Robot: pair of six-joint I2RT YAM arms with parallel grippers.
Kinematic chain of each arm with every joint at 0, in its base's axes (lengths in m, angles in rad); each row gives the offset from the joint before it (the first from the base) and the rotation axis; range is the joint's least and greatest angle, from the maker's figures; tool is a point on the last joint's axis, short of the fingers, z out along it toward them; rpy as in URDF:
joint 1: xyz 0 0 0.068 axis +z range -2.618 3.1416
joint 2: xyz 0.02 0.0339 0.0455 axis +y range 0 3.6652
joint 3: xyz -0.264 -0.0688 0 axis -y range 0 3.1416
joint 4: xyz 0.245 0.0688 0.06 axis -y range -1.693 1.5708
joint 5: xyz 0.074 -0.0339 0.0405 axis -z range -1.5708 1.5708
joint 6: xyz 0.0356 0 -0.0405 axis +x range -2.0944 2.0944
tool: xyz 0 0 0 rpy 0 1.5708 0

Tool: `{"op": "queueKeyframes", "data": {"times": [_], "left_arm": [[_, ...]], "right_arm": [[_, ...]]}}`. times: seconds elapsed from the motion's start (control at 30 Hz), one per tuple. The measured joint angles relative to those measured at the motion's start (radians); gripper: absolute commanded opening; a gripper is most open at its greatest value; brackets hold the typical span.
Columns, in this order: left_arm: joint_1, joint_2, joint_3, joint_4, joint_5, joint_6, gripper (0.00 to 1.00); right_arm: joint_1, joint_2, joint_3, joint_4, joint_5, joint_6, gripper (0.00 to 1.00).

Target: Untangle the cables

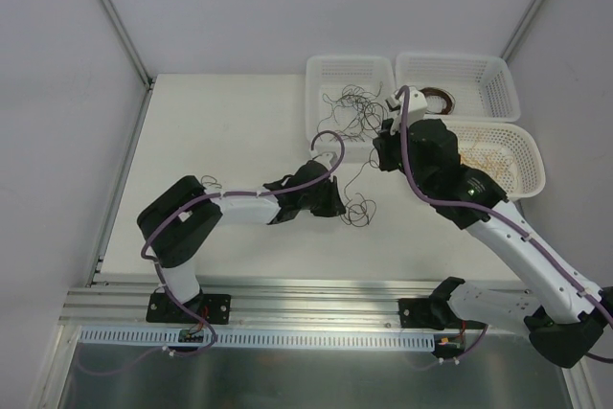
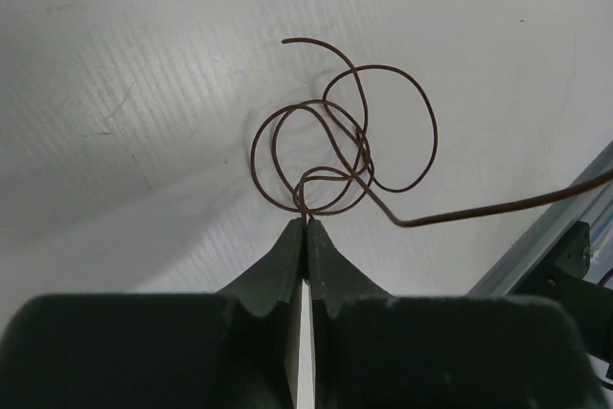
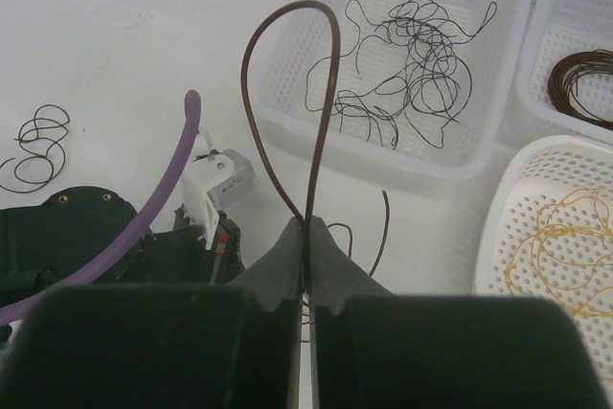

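**Ease the brown wire open**

Above the desk (image 1: 220, 141), short of the brown-coil basket (image 1: 500, 83), both hands are clenched on the brown wire (image 2: 362, 155). The right hand (image 3: 306, 229) pinches a tall loop (image 3: 322, 131); the left hand (image 2: 305, 224) grips a curled tangle (image 2: 436, 131). It is likely one strand. Draw the hands apart slowly and level, so the curls slide open rather than cinch at their crossing, and stop if it tightens.

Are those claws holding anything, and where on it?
Left gripper pinches a coiled brown wire at the coil's near edge; right gripper pinches a brown wire loop at its base.
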Motion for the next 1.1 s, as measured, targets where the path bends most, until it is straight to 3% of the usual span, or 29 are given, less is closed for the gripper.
{"op": "queueKeyframes", "data": {"times": [0.17,0.33,0.53,0.63,0.73,1.1], "left_arm": [[0.0,-0.083,-0.02,-0.09,-0.04,0.027,0.0],[0.024,-0.346,-0.075,-0.286,-0.128,0.083,0.0],[0.255,-0.544,-0.116,-0.535,-0.166,0.164,0.0],[0.373,-0.573,-0.127,-0.674,-0.186,0.21,0.0],[0.422,-0.594,-0.126,-0.776,-0.201,0.236,0.0],[0.428,-0.497,0.109,-0.886,-0.037,0.38,0.0]], "right_arm": [[-0.034,-0.019,-0.008,-0.003,0.027,-0.011,0.01],[-0.098,-0.055,-0.013,-0.013,0.052,-0.029,0.01],[-0.177,-0.095,0.008,-0.04,0.059,-0.053,0.01],[-0.211,-0.116,0.048,-0.063,0.068,-0.073,0.01],[-0.251,-0.14,0.096,-0.073,0.078,-0.086,0.01],[-0.293,-0.05,0.316,-0.094,0.027,-0.127,0.01]]}}
